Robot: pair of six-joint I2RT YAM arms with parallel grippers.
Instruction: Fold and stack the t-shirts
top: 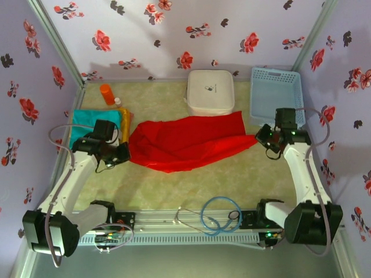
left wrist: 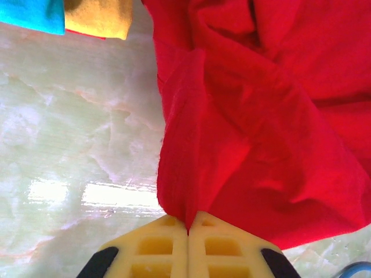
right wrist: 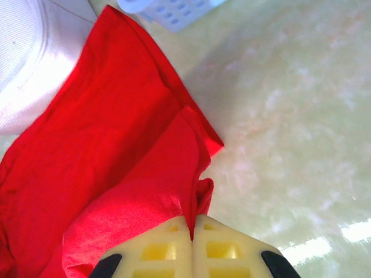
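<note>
A large bright red t-shirt (top: 188, 142) lies stretched across the middle of the table between both arms. My left gripper (top: 124, 152) is shut on its left edge; in the left wrist view the red t-shirt (left wrist: 255, 127) is pinched between the cream fingertips of the left gripper (left wrist: 188, 223). My right gripper (top: 262, 138) is shut on the shirt's right corner; the right wrist view has the red t-shirt (right wrist: 116, 156) caught in the right gripper (right wrist: 192, 223). Folded teal (top: 87, 124) and yellow (top: 122, 123) t-shirts lie stacked at the far left, the teal t-shirt (left wrist: 32, 14) lying on top of the yellow t-shirt (left wrist: 98, 17).
A white rounded-square case (top: 210, 91) sits at the back centre and a light blue lattice basket (top: 276, 92) at the back right. An orange bottle (top: 108, 94) lies at the back left. A blue stethoscope rests on the near rail.
</note>
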